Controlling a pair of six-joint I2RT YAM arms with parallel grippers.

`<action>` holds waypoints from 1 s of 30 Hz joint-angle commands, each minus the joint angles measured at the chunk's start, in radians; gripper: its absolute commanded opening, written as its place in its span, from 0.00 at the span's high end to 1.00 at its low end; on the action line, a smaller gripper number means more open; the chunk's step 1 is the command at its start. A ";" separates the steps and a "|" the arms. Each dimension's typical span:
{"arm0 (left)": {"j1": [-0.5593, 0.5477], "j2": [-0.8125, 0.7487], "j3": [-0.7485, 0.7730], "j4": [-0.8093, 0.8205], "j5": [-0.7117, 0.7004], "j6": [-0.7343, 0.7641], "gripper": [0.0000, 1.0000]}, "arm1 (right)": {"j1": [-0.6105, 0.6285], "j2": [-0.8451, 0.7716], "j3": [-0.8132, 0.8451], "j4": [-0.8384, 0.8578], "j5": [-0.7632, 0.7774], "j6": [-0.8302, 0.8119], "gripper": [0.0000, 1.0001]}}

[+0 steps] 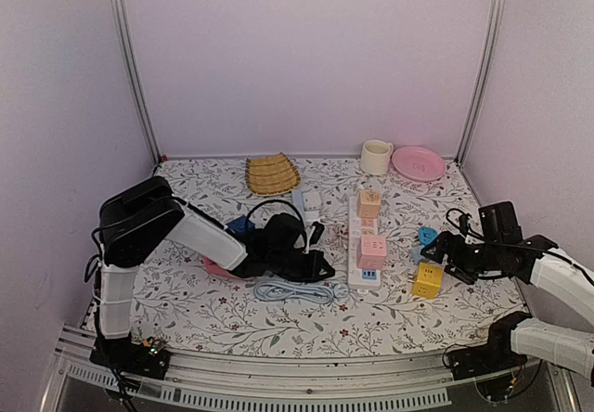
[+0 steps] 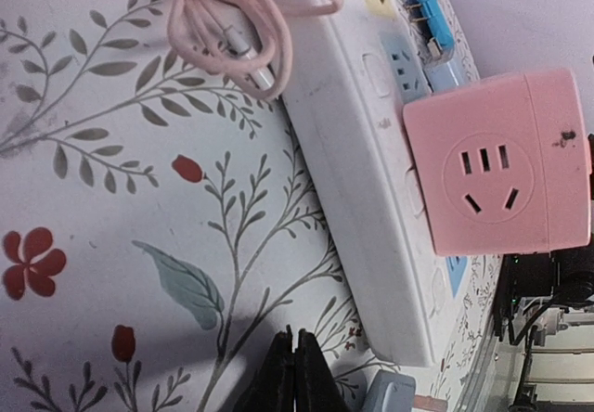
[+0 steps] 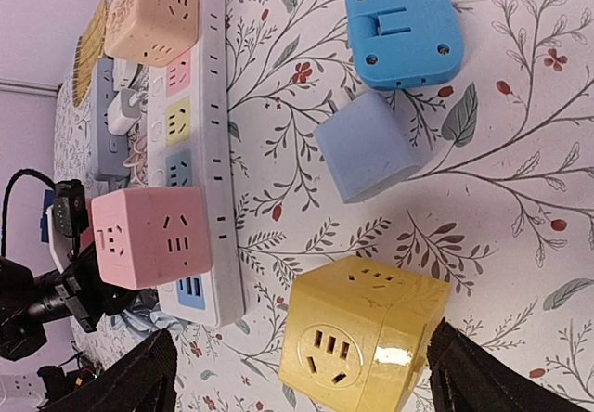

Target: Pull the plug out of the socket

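Observation:
The socket (image 1: 354,236) (image 2: 362,180) (image 3: 218,106) is a long white strip with pastel panels, lying mid-table. A pink cube plug (image 1: 371,251) (image 2: 497,161) (image 3: 148,236) sits on its near end and a peach cube plug (image 1: 369,204) (image 3: 153,18) on its far end. A yellow cube plug (image 1: 427,279) (image 3: 367,333) stands on the cloth, apart from the strip. My right gripper (image 1: 438,256) (image 3: 299,338) is open, its fingers spread wide on either side of the yellow cube. My left gripper (image 1: 320,265) (image 2: 297,338) is shut on nothing, just left of the strip's near end.
A flat blue adapter (image 1: 427,236) (image 3: 404,30) and a pale blue cube (image 1: 417,254) (image 3: 371,148) lie beyond the yellow cube. A grey-blue strip (image 1: 304,203) lies left of the socket, a coiled cable (image 1: 292,291) beside the left gripper. Cup (image 1: 376,157), pink plate (image 1: 418,163) and woven mat (image 1: 271,173) stand at the back.

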 commanded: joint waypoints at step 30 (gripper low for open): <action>0.061 -0.144 -0.183 -0.032 -0.089 0.039 0.96 | 0.594 0.794 0.693 -0.153 0.643 0.067 0.08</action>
